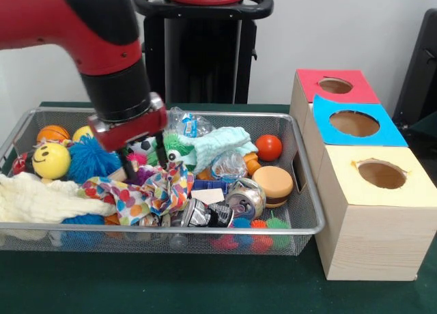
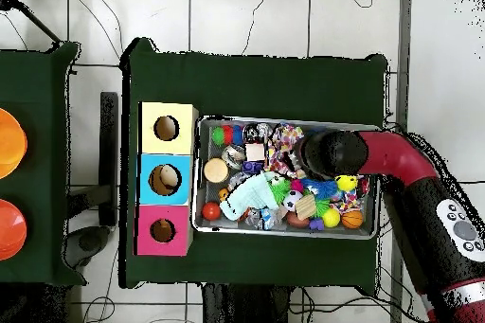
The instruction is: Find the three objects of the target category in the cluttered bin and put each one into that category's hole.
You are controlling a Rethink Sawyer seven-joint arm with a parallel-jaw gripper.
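I have the end effector [image 1: 143, 155] down inside the wire bin [image 1: 308, 191], over the left-middle of the clutter. Its two dark fingers [image 1: 160, 149] stand a little apart with nothing clamped between them, their tips sunk among the toys just behind the polka-dot cloth [image 1: 147, 194]. In the overhead view the arm's black wrist covers that spot, so I cannot see the tips there.

To the left of the end effector lie a fuzzy blue ball [image 1: 91, 158], a yellow smiley ball [image 1: 50, 160] and an orange ball [image 1: 52, 132] near the far left corner. A cream cloth [image 1: 37, 199] lies just inside the near left rim. Right of the fingers sits a mint-green cloth [image 1: 220, 145], with a red ball [image 1: 268, 147] beyond it and a burger-shaped toy [image 1: 273, 184] nearer to me. A silver can [image 1: 244, 198] lies near the bin's middle front.

On the green surface [image 1: 171, 287], just right of the bin, three wooden boxes stand in a row touching one another: the yellow-topped box [image 1: 372, 218] nearest, the blue-topped box [image 1: 355, 125] in the middle, the red-topped box [image 1: 334, 87] farthest. Each has a round hole in its top.
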